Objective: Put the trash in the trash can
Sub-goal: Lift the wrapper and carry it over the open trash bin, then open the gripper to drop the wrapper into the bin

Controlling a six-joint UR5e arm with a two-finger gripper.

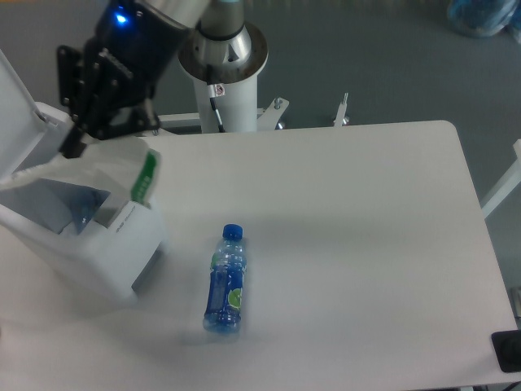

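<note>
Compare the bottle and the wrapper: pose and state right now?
The bottle lies on its side on the table, untouched; the wrapper hangs from the gripper over the open trash can. The bottle is rigid, blue-tinted and capped; the wrapper is a thin, limp, whitish sheet. Both carry green marking.

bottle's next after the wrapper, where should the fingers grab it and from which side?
Grip the bottle mid-body, around the blue label, coming straight down from above. It lies flat on the table, cap pointing away from the camera, so the fingers should close across its narrow width, left to right. Nothing stands close beside it.
</note>
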